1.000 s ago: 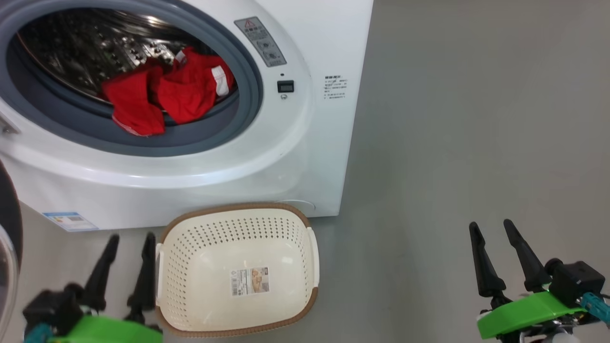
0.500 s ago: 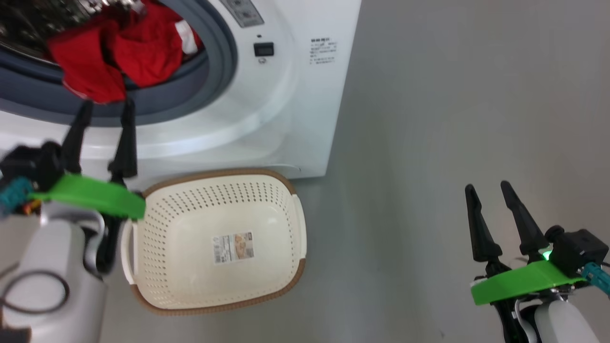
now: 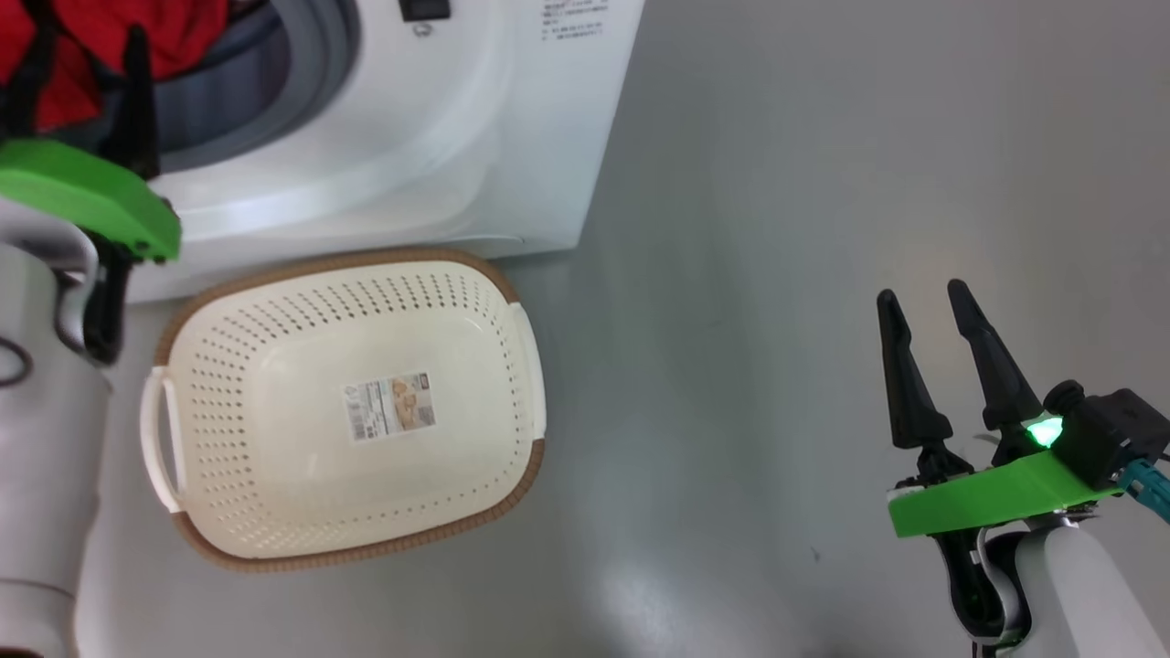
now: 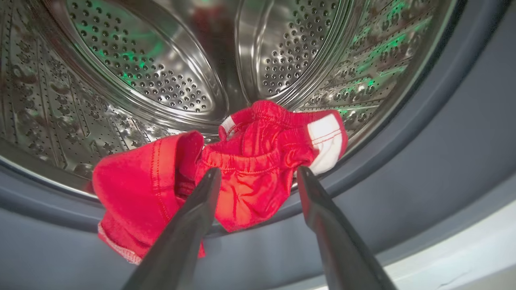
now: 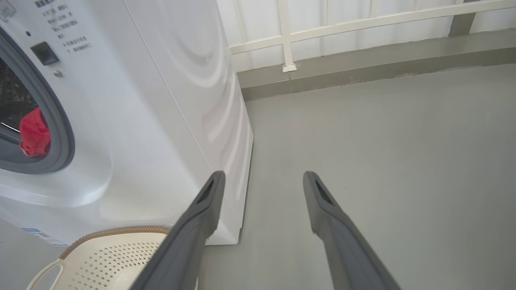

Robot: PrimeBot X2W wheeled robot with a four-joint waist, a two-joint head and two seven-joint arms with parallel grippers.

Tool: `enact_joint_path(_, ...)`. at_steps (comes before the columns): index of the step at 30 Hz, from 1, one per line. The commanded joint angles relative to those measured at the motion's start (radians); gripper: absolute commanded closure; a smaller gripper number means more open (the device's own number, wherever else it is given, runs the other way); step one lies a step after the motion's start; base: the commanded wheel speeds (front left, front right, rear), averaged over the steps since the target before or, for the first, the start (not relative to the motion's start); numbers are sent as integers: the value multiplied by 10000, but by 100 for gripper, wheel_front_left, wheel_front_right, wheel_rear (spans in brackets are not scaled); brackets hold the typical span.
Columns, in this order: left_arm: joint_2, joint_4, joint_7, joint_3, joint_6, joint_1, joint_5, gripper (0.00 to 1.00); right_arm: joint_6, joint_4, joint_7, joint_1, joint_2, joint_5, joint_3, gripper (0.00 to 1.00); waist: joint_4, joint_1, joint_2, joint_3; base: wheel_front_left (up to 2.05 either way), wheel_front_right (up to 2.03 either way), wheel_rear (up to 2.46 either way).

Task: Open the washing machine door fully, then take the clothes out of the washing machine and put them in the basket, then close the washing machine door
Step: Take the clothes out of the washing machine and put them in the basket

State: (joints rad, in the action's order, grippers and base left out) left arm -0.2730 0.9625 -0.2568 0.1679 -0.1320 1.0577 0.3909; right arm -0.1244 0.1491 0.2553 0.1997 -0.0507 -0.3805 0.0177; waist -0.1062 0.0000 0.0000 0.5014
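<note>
The white washing machine (image 3: 439, 137) stands at the upper left with its opening uncovered; the door is out of view. Red clothes (image 4: 250, 161) with a white panel lie bunched on the grey gasket (image 4: 443, 161) at the mouth of the steel drum (image 4: 161, 80). My left gripper (image 4: 259, 171) is open right in front of them, its fingers straddling the middle garment without closing on it. In the head view the left gripper (image 3: 87, 27) is up at the opening. The cream basket (image 3: 512, 302) sits empty on the floor below the machine. My right gripper (image 3: 920, 292) hangs open over bare floor, far right.
Grey floor (image 3: 777, 274) stretches to the right of the machine and basket. A low kerb and white railing (image 5: 286, 36) run along the back behind the machine. The basket (image 5: 121, 249) touches or nearly touches the machine's base.
The head camera has swung right and down. My left arm has reached forward from beside the basket to the drum opening, still open. The right gripper has shifted a little and sunk slightly.
</note>
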Motion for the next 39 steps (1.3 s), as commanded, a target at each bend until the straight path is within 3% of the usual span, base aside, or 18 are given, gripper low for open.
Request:
enact_joint_path(1, -642, 134, -49, -25, 13, 446, 87, 0, -63, -301, 65, 153, 3, -145, 309, 0, -311, 0, 0, 568, 0, 0, 0)
enact_joint_path(17, -1841, 2330, -39, 975, 13, 2846, 316, 0, -63, -678, 65, 622, 4, -309, 561, 0, -825, 0, 0, 1784, 0, 0, 0)
enact_joint_path(25, -1939, 2616, -45, 1239, 13, 3117, 487, 0, -63, -749, 65, 677, 4, -404, 671, 0, -950, 0, 0, 1951, 0, 0, 0)
enact_joint_path(26, -1901, 2589, -46, 1298, 13, 3111, 539, 49, -63, -743, 65, 677, 4, -415, 679, 0, -953, 0, 0, 1948, 0, 0, 0)
enact_joint_path(27, -1885, 2561, -46, 1359, 13, 3102, 590, 89, -63, -737, 65, 678, 4, -425, 683, 0, -952, 0, 0, 1943, 0, 0, 0)
enact_joint_path(28, -1885, 2542, -46, 1408, 13, 3093, 635, 100, -63, -731, 65, 682, 4, -432, 682, 0, -948, 0, 0, 1934, 0, 0, 0)
enact_joint_path(39, -1741, 1543, -48, 1219, 13, 2562, 1174, 100, -63, -646, 65, 782, 5, -287, 593, 0, -666, 0, 0, 1582, 0, 0, 0)
